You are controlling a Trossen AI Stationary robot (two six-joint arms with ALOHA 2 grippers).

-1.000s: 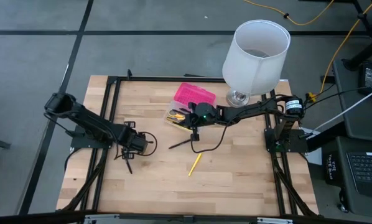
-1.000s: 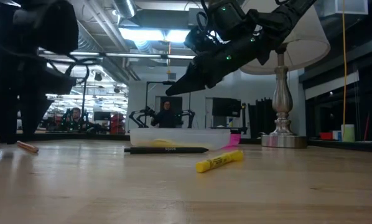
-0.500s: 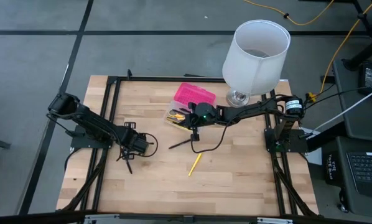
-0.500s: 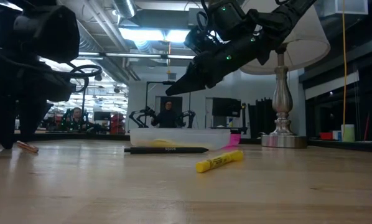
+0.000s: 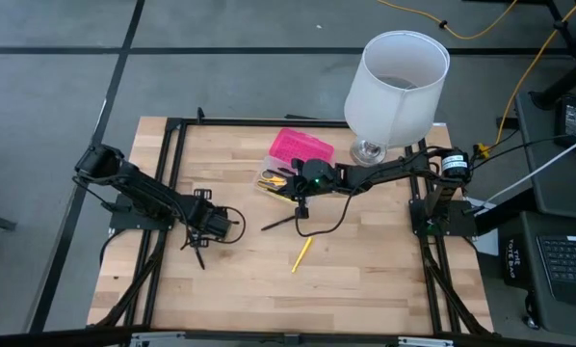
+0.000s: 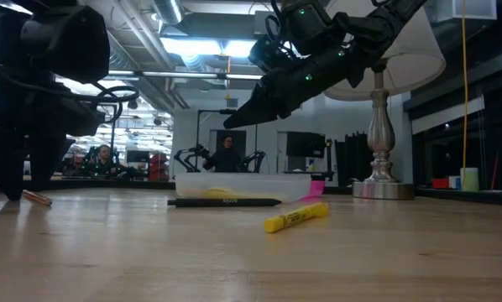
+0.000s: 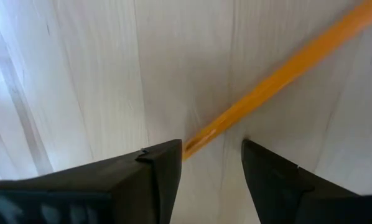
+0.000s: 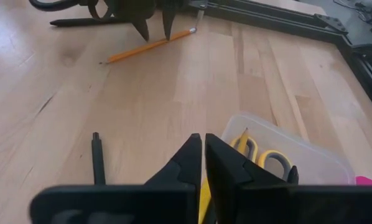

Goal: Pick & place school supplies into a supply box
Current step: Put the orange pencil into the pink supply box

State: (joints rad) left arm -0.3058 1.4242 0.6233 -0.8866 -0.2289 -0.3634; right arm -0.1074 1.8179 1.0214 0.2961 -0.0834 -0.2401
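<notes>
An orange-tan pencil [image 7: 279, 74] lies flat on the table's left part, and also shows in the low view [image 6: 37, 198]. My left gripper [image 7: 211, 165] is open and points down, its fingers either side of the pencil [image 8: 148, 45]. My right gripper [image 8: 203, 149] is shut and empty. It hovers above the table [image 5: 301, 207] by the near side of the supply box. The box's pink half [image 5: 301, 146] and clear half [image 5: 272, 179] lie open, and yellow-handled scissors [image 8: 267, 158] rest in the clear half. A black pen [image 5: 280, 222] and a yellow marker [image 5: 301, 253] lie on the wood. My left gripper's open fingers come from above and stand across the pencil near one end [image 7: 195, 140]. One fingertip [image 7: 167, 155] is right beside the pencil, and I cannot tell whether it touches. The pencil lies flat on the table.
A white lamp [image 5: 396, 82] stands at the table's far edge, right of the box. A black frame [image 5: 172, 154] runs along the table's sides. Bare wood lies toward the near edge [image 5: 269, 299]. A person shows far off in the room [image 6: 226, 151].
My left gripper has come down toward the table, so its fingertips now stand at the level of the pencil. My right gripper and the supplies have kept still.
</notes>
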